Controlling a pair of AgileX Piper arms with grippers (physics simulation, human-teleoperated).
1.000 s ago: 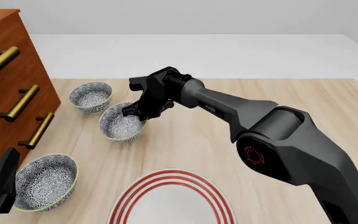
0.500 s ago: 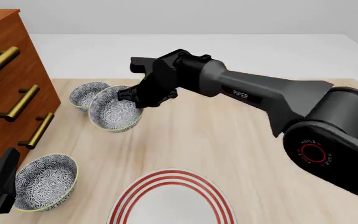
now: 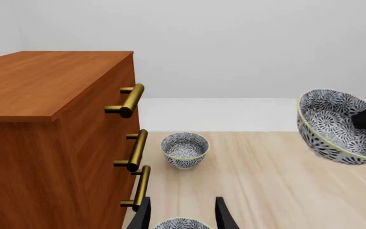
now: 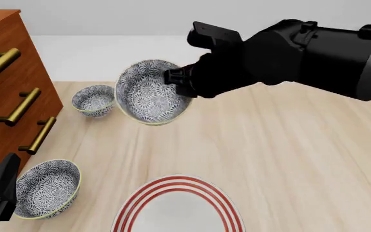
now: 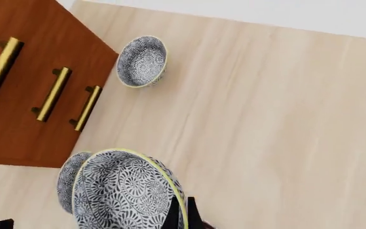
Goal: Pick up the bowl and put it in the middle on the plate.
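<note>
The patterned bowl (image 4: 148,94) hangs tilted in the air over the far middle of the table, its opening turned toward the front camera. My right gripper (image 4: 176,79) is shut on its right rim. The right wrist view shows the bowl (image 5: 122,191) right in front of the closed fingers (image 5: 172,214). It also appears in the left wrist view as a raised bowl (image 3: 335,126). The white plate (image 4: 179,182) with red rings lies at the near edge, below and nearer than the bowl. My left gripper (image 3: 181,215) stands open low at the near left, holding nothing.
A second patterned bowl (image 4: 95,100) sits at the far left beside the wooden dresser (image 4: 11,72) with brass handles. A third bowl (image 4: 47,188) rests at the near left, just ahead of my left gripper. Bare wooden table (image 4: 289,159) spreads to the right.
My right arm has lifted the bowl off the table, up and to the right, and the bowl has tipped toward the camera. The left arm has not moved.
</note>
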